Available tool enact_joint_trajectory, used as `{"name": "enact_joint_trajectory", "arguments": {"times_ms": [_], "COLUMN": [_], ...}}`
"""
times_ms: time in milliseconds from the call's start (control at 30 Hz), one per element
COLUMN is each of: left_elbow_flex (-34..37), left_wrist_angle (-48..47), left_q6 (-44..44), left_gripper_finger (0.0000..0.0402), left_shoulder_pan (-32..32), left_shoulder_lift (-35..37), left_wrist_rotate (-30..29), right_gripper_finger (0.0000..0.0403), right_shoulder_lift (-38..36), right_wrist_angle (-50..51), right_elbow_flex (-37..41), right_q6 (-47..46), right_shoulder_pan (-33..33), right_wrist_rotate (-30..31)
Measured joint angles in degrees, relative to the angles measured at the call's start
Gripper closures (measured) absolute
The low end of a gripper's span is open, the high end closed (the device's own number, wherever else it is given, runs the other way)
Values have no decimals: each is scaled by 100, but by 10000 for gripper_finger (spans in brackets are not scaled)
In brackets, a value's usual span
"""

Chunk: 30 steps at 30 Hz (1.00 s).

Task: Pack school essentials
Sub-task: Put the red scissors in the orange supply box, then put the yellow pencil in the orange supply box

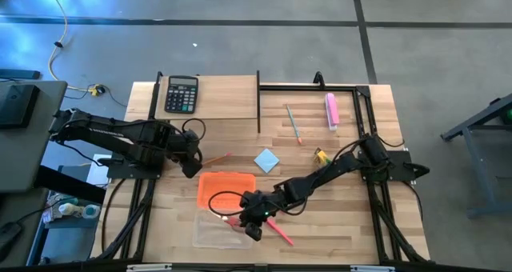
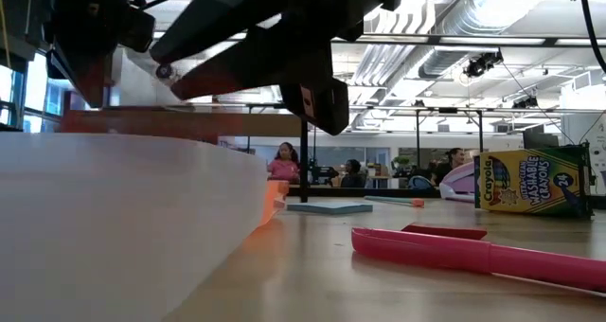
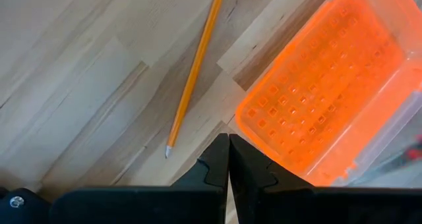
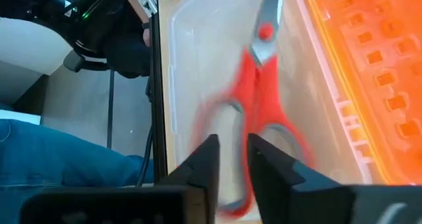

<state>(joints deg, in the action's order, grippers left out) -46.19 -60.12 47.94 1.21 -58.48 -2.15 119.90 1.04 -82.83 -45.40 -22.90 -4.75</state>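
Red-handled scissors (image 4: 257, 99) show blurred over the clear plastic box (image 1: 210, 232), blades pointing away from my right gripper (image 4: 231, 161). That gripper hangs over the box with its fingers slightly apart, part of the scissors' handle showing in the gap. An orange tray (image 1: 226, 188) adjoins the box's far side. My left gripper (image 3: 229, 158) is shut and holds nothing, above the table left of the tray, near a yellow pencil (image 3: 194, 72). A red pen (image 1: 280, 230), a light-blue notepad (image 1: 267, 161) and a yellow-green box (image 1: 322, 156) lie on the table. My right gripper's fingers (image 4: 208, 161) stand on either side of the scissors' red handle (image 4: 245, 138), coming slanting down from the table's right. The scissors are blurred while the fingers are sharp. Whether the fingers touch the handle, I cannot tell.
A black calculator (image 1: 182, 94) sits at the far left. A pink bar (image 1: 331, 110) and a thin pencil (image 1: 294, 122) lie at the far right inside a black frame (image 1: 259, 104). Bare wood lies between the tray and the calculator.
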Motion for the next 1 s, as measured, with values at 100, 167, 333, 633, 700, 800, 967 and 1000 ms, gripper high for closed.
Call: {"name": "enact_joint_trajectory", "arguments": {"times_ms": [100,167,333,633,700,800,967,1000], "left_elbow_flex": [0,0,0,0,0,0,0,0], "left_wrist_angle": [0,0,0,19,39,46,72,95], "left_q6": [-13,-13,-30,-569,-684,-947,-1365,-1447], "left_gripper_finger": [401,401,401,400,396,381,338,328], "left_shoulder_pan": [0,0,0,-4,-2,-2,0,0], "left_shoulder_lift": [0,0,0,-2,-4,-4,-2,-2], "left_wrist_rotate": [0,0,2,47,48,64,80,71], "right_gripper_finger": [300,287,275,275,274,274,274,274], "right_shoulder_lift": [0,0,-1,-236,-333,-492,-717,-750], "right_wrist_angle": [2,2,-28,237,406,780,1473,1605], "right_elbow_flex": [0,0,0,-263,-366,-571,-964,-1057], "right_q6": [-108,-108,-241,-215,-213,-142,36,61], "right_shoulder_pan": [0,0,2,9,12,11,7,0], "right_wrist_rotate": [-3,-58,-226,4,265,626,1286,1456]}}
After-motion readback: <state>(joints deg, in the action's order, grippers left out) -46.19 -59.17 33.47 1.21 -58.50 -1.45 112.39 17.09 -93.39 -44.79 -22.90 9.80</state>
